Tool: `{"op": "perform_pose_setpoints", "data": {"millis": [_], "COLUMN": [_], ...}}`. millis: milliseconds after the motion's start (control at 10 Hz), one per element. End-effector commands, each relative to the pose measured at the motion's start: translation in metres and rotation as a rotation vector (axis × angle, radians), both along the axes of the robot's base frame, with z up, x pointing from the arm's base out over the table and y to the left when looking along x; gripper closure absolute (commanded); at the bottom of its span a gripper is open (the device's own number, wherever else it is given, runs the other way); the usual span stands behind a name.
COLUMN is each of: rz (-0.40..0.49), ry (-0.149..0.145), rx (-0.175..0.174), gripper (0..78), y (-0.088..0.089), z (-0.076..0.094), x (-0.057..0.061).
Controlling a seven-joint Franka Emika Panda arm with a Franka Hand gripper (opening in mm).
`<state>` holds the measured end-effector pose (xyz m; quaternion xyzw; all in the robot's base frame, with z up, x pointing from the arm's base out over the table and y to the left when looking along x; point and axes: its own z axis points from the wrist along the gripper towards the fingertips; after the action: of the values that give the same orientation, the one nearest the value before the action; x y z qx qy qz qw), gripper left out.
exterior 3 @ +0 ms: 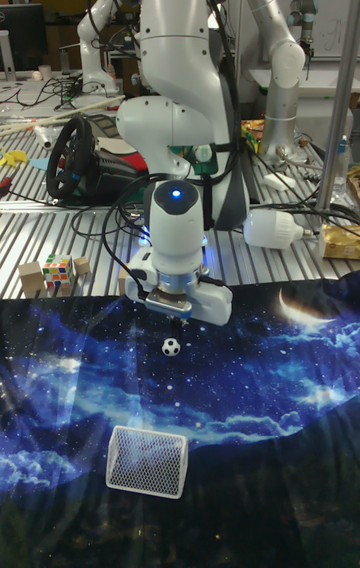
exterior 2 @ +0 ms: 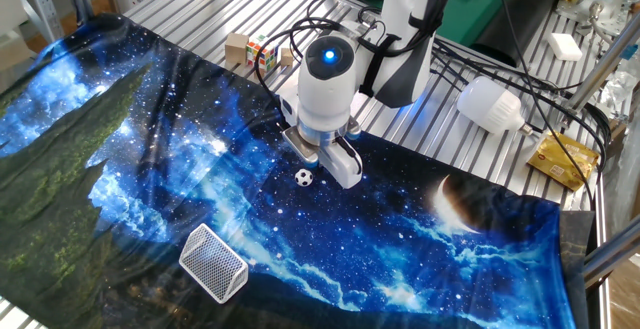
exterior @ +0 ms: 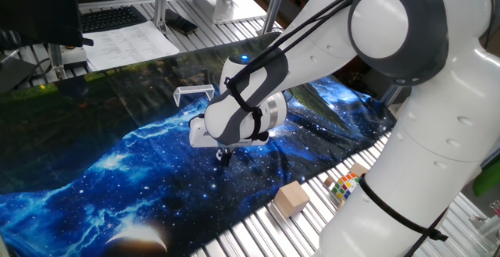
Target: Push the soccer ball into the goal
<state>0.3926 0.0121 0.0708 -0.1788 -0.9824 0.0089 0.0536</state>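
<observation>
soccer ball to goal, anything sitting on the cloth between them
Nothing visible. In the other fixed view the soccer ball lies just by the gripper, and only bare starry cloth runs from it to the goal. The tall fixed view agrees.

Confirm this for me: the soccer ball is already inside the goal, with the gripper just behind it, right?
No. The soccer ball lies on the cloth just in front of the gripper, well short of the goal. The other fixed view shows this.
</observation>
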Motion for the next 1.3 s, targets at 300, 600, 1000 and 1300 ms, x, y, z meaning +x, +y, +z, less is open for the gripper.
{"op": "perform_pose_setpoints", "data": {"millis": [300,600,1000,1300], "rz": [-0.006,-0.007,-0.009,0.003], "ry": [0.003,0.003,0.0,-0.008], "rx": [0.005,0.004,0.003,-0.009], "gripper": [77.6,77.6,77.6,77.6], "y": [0.0,0.0,-0.0001,-0.0022], "z": [0.0007,0.0007,0.0005,-0.0041], "x": [0.0008,0.0008,0.0011,0.01]}}
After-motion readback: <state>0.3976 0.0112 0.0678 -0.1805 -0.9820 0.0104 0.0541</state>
